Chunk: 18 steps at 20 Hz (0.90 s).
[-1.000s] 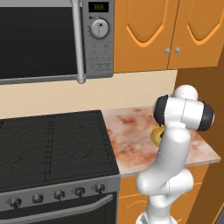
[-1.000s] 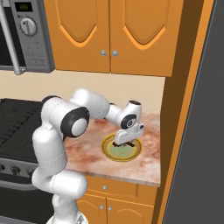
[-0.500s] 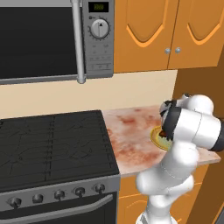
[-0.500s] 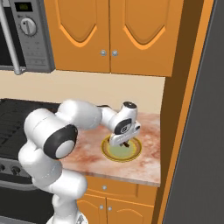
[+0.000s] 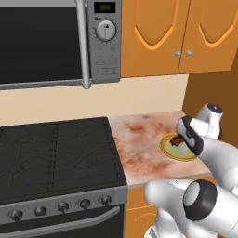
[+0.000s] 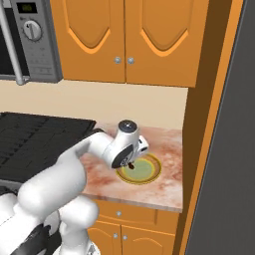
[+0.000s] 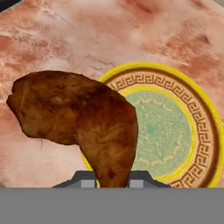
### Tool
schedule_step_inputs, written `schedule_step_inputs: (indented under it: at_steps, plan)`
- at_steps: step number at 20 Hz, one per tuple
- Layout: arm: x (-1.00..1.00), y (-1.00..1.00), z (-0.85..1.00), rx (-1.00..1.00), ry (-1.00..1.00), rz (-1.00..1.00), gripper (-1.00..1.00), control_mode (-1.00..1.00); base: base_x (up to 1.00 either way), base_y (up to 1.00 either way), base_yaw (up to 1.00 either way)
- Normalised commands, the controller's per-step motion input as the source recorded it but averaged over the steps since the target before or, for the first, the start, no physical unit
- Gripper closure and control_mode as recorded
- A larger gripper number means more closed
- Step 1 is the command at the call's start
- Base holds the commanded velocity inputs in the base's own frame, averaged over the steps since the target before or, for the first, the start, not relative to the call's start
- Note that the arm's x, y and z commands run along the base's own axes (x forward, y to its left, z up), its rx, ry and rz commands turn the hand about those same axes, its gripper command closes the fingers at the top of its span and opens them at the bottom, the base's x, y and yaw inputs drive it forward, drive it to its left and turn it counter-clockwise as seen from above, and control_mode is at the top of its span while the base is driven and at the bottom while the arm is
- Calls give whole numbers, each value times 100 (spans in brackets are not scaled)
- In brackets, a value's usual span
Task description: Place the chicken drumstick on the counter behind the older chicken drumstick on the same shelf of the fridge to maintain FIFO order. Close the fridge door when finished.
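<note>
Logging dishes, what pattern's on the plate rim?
Gold plate rim, brown Greek-key band, green centre; hand view.

in the hand view the chicken drumstick (image 7: 83,122) covers the left part of the yellow-rimmed plate (image 7: 199,127), and its narrow end hides the gap between the fingertips (image 7: 87,181), which barely rise into the picture. in the left base view the drumstick is a small dark speck partly behind the arm, which also hides the plate's right edge. the fridge door (image 6: 226,164) is cut off by the right base view's right edge.
</note>
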Motion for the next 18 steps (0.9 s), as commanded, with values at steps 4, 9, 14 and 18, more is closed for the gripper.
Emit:
schedule_step_inputs:
  at_steps: [4,9,14,18]
  plan:
    - [-78,27,77,0,-18,-18,100,-100,0,0,0]
    - [-72,58,60,-1,-16,-16,100,-100,0,0,0]
    - [-58,58,35,-1,-3,-3,100,-100,0,0,0]
    - [-47,15,7,-1,-5,0,100,-100,0,0,0]
